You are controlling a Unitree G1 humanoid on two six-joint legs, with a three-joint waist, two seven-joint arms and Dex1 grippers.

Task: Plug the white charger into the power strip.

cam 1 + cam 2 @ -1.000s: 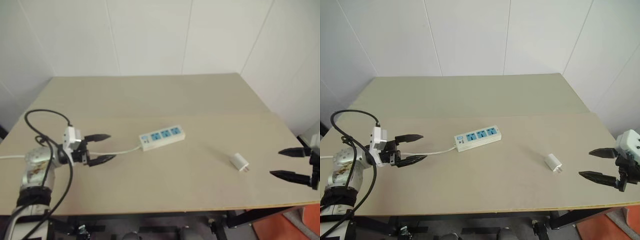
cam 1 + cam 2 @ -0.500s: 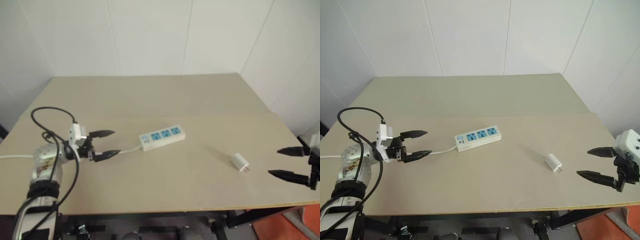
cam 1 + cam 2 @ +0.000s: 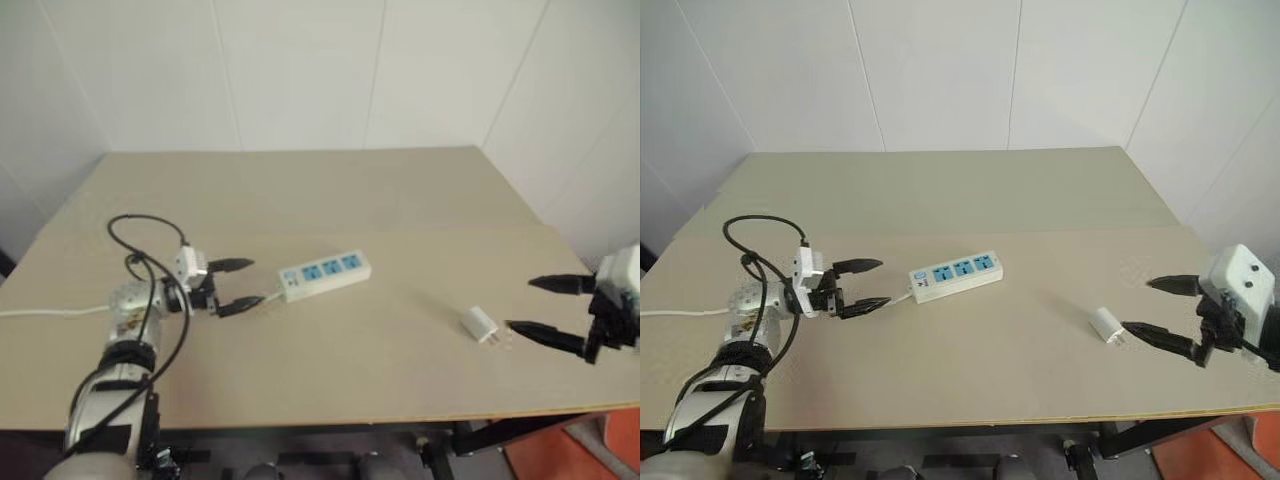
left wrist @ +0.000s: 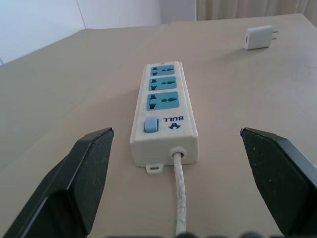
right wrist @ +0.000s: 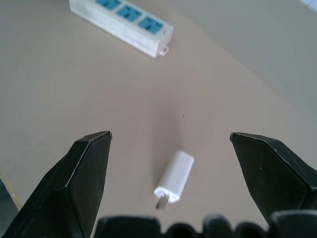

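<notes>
White charger [image 3: 1106, 324] lies on the table [image 3: 970, 190], well apart from power strip [image 3: 956, 274].

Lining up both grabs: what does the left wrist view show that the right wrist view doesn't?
Left wrist view alone: the strip's blue switch and its cord leaving the near end, between the open left gripper fingers. Right wrist view: the charger's prongs pointing back toward the open right gripper. Both views: the power strip and the white charger, lying apart on the table, neither held.
</notes>
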